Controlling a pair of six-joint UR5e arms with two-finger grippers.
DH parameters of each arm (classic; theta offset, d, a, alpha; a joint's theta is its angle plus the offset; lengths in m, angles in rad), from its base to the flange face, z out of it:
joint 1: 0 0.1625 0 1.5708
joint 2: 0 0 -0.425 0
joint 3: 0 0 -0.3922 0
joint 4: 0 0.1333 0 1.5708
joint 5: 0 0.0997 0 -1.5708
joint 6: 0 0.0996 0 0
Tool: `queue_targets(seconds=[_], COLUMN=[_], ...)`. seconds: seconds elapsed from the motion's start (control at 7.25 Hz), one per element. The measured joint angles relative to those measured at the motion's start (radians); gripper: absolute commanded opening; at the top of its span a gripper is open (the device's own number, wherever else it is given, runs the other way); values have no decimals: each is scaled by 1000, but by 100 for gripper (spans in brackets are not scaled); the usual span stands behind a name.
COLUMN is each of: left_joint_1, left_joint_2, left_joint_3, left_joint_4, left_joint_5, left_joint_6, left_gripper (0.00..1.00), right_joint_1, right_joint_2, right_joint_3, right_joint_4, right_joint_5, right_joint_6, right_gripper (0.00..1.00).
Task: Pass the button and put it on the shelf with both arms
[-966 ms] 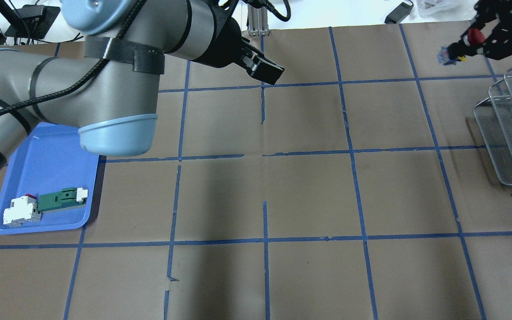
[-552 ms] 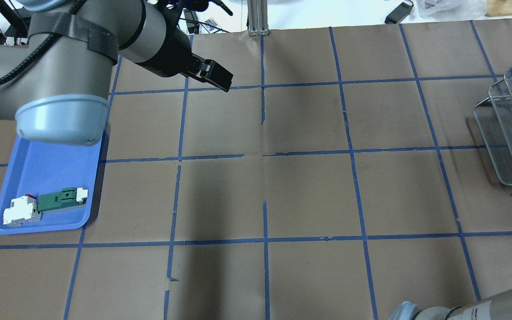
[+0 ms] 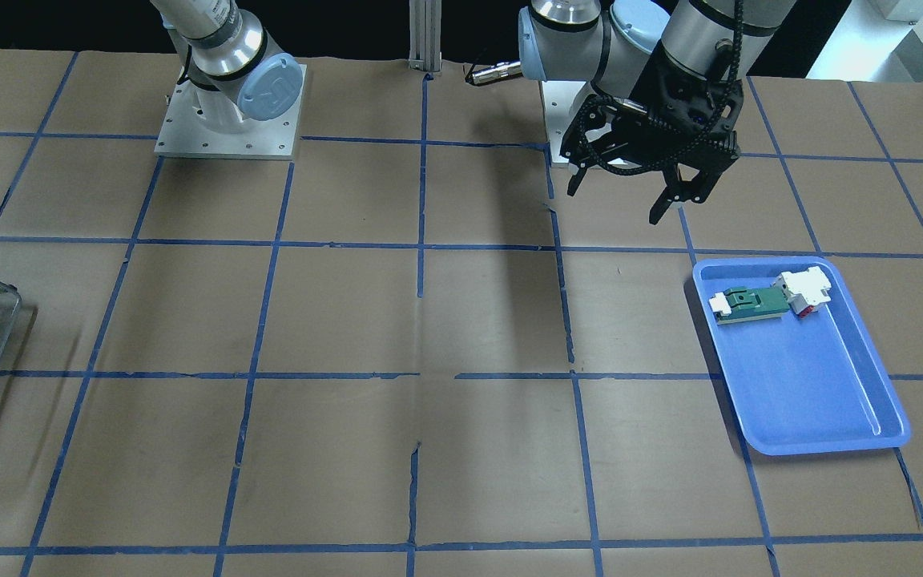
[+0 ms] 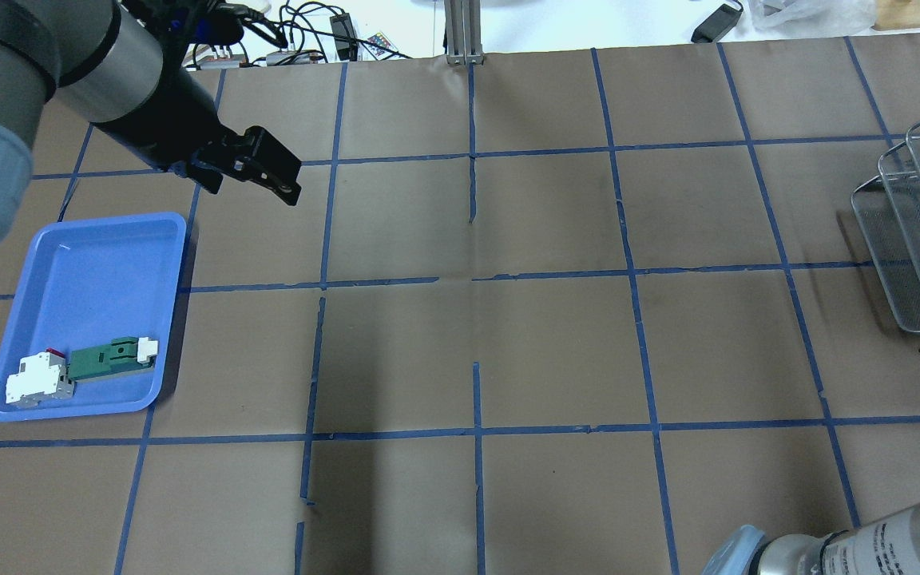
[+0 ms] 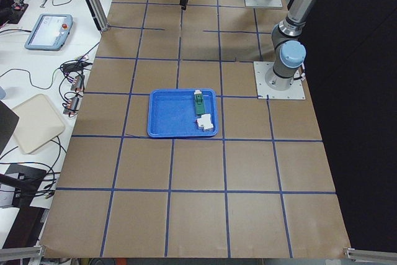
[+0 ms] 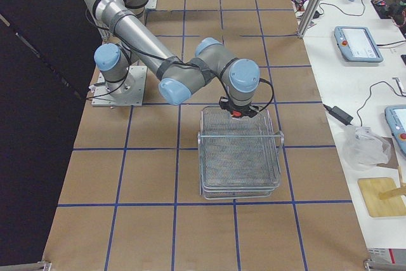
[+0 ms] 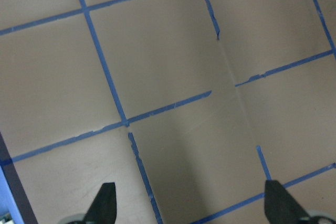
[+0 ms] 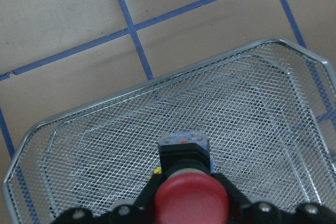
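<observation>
- The button (image 8: pixel 191 196) is pinched by the right claw (image 6: pixel 236 111) and held above the shelf (image 8: pixel 157 80). It appears to be clear of the mesh.
- The left claw (image 4: pixel 272 169) is spread and empty, over the worktop (image 4: pixel 548 343) near the blue tray (image 4: pixel 109 217).
- The button is best lowered straight down, well inside the rim, until its clear block rests on the mesh.
- Release is best left until contact is made, so that a bounce or roll is avoided.
</observation>
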Motion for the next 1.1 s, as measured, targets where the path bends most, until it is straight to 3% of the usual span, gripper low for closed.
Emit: queue_targets(seconds=[0.14, 0.69, 1.1], left_joint_1=[2, -27, -60], left_joint_2=[14, 0, -7], left_joint_3=[-5, 2, -18], left_joint_4=[-26, -32, -27], left_joint_5=[42, 114, 113], left_joint_6=[-84, -243, -237], left_gripper=[100, 100, 100], right_joint_1=[-1, 12, 164], right_joint_2=[8, -15, -140], right_joint_3=[0, 1, 34], right_joint_4=[-3, 1, 33], right_joint_5=[-14, -58, -68], right_joint_6=[0, 82, 387], right_gripper=[100, 100, 100])
